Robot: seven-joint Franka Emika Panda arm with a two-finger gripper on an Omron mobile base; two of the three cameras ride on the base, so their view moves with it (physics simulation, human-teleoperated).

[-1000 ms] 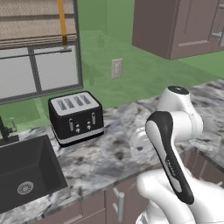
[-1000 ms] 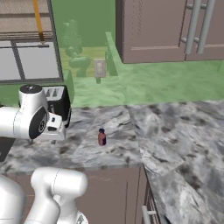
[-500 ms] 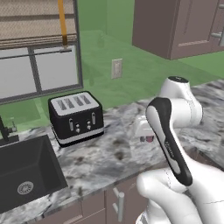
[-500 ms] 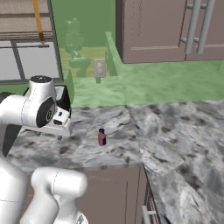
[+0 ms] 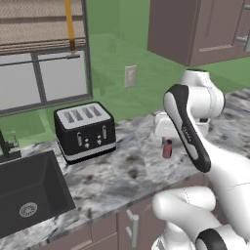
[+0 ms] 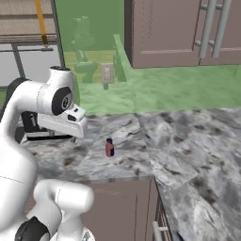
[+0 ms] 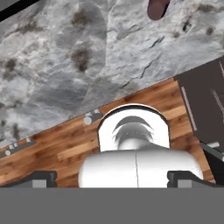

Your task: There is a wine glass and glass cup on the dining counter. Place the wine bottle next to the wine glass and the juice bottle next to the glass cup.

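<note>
The juice bottle [image 6: 109, 148] stands upright on the marbled desk [image 6: 188, 141], a small reddish thing with a dark cap, close to the desk's front edge and just short of the corner where the top turns. Taking that bottle as the mark: the black toaster [image 5: 85, 130] sits well off to one side of it, back toward the green wall, and beyond the toaster the black sink [image 5: 27, 193] is let into the same top. A wall socket [image 5: 130, 76] is set in the green wall behind, between toaster and bottle. Brown cabinets [image 6: 183, 30] hang above, past the bottle on the corner side.

The arm's white hand hangs over the desk near the bottle, above and a little to the toaster side of it, not touching it. From the hand's own camera the bottle [image 7: 157, 8] shows at the top edge, reddish, against the marble. The fingers [image 7: 113, 179] stand spread wide, two dark tips far apart, with nothing between them.
</note>
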